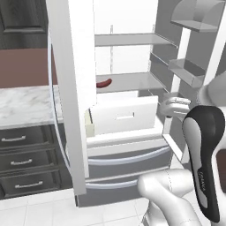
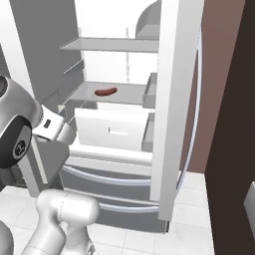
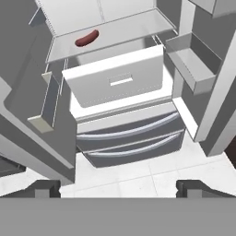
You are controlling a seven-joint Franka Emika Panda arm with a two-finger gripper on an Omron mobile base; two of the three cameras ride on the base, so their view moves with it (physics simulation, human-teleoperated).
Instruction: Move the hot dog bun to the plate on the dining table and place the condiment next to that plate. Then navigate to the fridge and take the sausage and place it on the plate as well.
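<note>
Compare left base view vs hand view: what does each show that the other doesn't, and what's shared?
Left base view alone: a marble counter over dark drawers left of the fridge, plus the robot's arm.

Hand view alone: the open claw with its fingertips wide apart.

Both: the fridge with doors open, the sausage on a shelf, the white inner drawer below it, and two grey bottom drawers.

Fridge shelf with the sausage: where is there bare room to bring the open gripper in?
The sausage lies alone toward the left of the fridge's lower shelf. All of that shelf to its right is bare, up to the right door's bins. The pulled-out white drawer juts forward just below, crowding any low approach. The gripper is open.
</note>
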